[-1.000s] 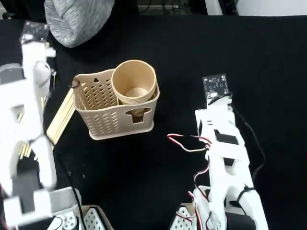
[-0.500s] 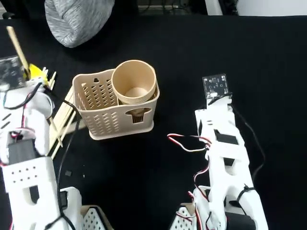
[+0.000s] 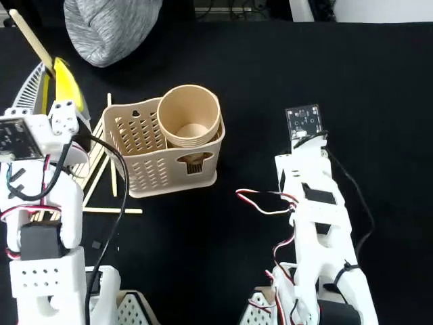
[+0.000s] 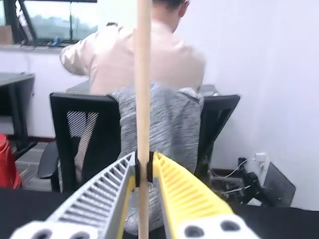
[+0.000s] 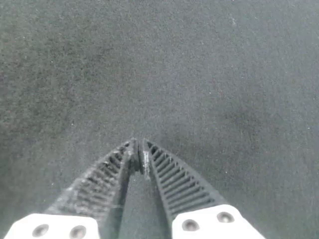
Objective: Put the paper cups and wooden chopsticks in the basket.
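Your held chopstick (image 4: 143,74) runs off both the top and bottom edges of the left wrist view, so neither end can be seen. On the bench (image 3: 270,68), the loose chopsticks (image 3: 114,179) lie partly hidden behind the left arm (image 3: 40,203) and the basket (image 3: 145,172). The basket wall covers the cups' (image 3: 189,118) lower part.

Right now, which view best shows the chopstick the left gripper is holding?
Left wrist view: the chopstick is close up, visibly pinched between the tips of the left gripper. The high view catches one end poking out past the gripper. The right wrist view faces the black table.
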Controlling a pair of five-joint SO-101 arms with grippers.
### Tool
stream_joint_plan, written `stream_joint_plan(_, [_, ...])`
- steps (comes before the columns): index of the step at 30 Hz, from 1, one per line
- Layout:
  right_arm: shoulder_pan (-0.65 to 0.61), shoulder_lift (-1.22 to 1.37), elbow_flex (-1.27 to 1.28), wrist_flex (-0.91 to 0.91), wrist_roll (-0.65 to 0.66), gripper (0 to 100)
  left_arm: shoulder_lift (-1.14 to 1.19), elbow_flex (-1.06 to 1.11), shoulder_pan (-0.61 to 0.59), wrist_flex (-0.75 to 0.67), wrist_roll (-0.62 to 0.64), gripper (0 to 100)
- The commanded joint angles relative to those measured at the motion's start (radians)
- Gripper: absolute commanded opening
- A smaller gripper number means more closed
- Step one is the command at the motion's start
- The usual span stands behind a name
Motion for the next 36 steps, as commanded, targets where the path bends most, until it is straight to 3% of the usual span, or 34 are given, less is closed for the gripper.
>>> stream_joint_plan(1, [0.012,0.001,-0.004,-0.018,0.006,1.5,-0.017,-0.082,0.025,0.018,0.014,3])
stream_joint_plan(14, [0.012,0.001,-0.004,-0.018,0.006,1.5,-0.018,-0.087,0.214,0.051,0.051,3])
stream_joint_plan(20, [0.012,0.001,-0.004,-0.018,0.006,1.5,-0.018,0.136,0.216,-0.183,0.058,3])
stream_joint_plan(23, [0.012,0.001,-0.004,-0.018,0.006,1.5,-0.018,0.159,0.213,-0.218,0.058,3])
stream_joint_plan(32, [0.012,0.001,-0.004,-0.018,0.006,1.5,-0.017,-0.021,0.208,-0.199,0.052,3])
stream_joint_plan(36, [0.012,0.001,-0.004,-0.018,0.006,1.5,-0.008,-0.17,0.214,-0.018,0.051,3])
